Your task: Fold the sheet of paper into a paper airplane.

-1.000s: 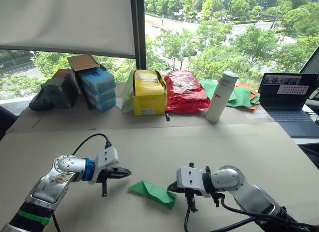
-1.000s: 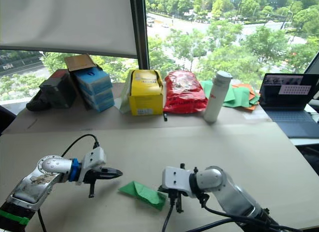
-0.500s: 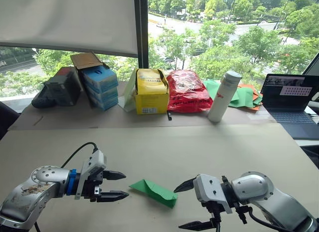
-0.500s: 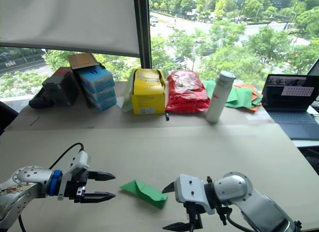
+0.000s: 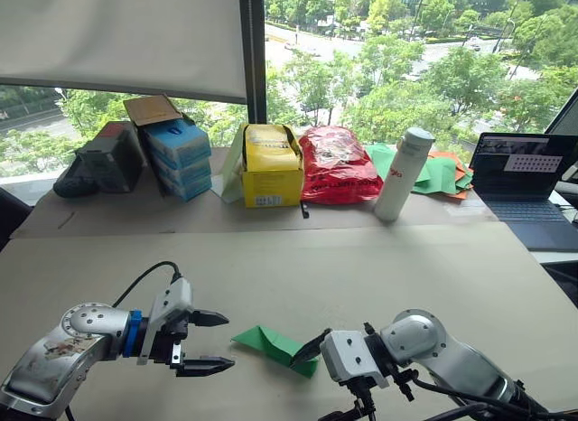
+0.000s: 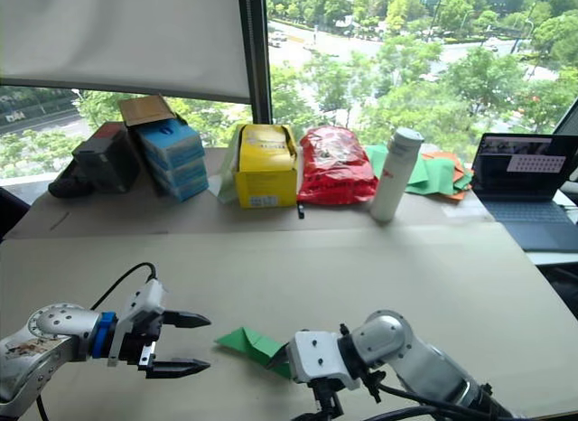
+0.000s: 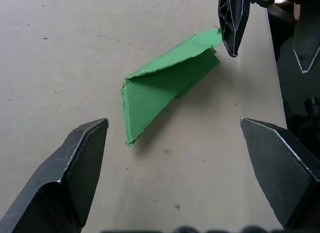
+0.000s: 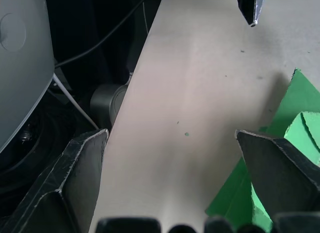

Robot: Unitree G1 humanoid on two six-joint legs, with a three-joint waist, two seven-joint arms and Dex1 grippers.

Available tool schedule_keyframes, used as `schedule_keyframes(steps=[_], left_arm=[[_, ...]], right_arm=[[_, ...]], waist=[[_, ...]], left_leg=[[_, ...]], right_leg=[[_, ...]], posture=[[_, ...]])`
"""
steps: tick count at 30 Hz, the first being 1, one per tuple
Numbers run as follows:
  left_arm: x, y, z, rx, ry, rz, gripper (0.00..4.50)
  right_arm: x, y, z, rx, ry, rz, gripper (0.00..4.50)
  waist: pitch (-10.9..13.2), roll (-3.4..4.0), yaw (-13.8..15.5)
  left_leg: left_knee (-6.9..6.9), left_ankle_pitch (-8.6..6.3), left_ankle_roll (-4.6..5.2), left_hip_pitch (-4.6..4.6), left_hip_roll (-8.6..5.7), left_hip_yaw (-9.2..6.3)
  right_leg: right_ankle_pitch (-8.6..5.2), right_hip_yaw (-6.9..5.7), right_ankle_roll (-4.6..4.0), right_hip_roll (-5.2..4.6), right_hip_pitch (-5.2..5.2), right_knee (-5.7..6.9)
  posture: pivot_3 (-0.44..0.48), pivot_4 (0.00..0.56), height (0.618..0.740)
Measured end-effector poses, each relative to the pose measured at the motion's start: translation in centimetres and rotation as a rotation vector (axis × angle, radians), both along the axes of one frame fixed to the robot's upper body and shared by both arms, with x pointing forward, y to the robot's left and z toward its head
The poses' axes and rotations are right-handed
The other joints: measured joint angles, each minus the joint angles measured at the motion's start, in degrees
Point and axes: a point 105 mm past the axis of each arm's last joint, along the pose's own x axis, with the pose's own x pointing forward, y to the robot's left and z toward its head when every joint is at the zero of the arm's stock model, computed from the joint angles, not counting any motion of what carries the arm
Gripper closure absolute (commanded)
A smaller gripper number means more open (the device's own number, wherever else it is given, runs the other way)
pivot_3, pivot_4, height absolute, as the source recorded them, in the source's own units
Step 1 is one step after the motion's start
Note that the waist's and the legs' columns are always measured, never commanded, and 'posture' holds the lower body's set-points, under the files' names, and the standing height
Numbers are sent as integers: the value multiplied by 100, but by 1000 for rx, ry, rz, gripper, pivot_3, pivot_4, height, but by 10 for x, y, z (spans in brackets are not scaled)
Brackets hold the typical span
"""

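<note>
The green sheet of paper [image 5: 275,348] lies on the tan worktop [image 5: 361,267], folded into a narrow pointed wedge with flaps on top of each other. It sits between the two arms, near the front edge. The left end effector [image 5: 209,342] is just beside the paper's left end, and its two black fingers are spread wide apart with nothing in them. The right end effector [image 8: 175,158] is at the paper's right end, and its fingers are spread wide too. One of its fingertips [image 7: 231,23] is right at the tip of the paper, maybe touching it. At the back of the worktop stand a yellow box [image 5: 269,165], a red bag [image 5: 336,165], a white bottle [image 5: 403,173] and a laptop [image 5: 524,182].
</note>
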Motion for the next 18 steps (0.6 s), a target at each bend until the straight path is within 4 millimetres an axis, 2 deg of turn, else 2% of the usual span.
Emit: schedule_keyframes(steps=[3,8,12,18], left_arm=[[-3,1,-3,2,2,-4,9],[-3,4,-7,9,-7,-1,9],[-3,6,-11,-6,-12,6,9],[-2,13,-25,-6,-10,18,9]], right_arm=[[13,1,-3,-2,-16,-53,0],[38,-2,2,14,-57,-162,0],[40,-3,3,21,-60,-174,0],[28,0,5,15,-76,-106,0]], waist=[[1,1,6],[1,1,0],[1,1,-2],[0,1,0]], left_leg=[[0,-1,1,0,-1,0],[-1,0,0,1,1,0],[-1,-1,0,0,1,0],[-1,-20,33,2,1,0]], right_leg=[[0,0,0,-4,-1,2],[0,2,-3,-12,-4,7],[0,2,-3,-14,-3,6],[0,-2,-3,-12,-3,8]], posture=[[0,150,740],[0,150,740],[0,150,740],[0,150,740]])
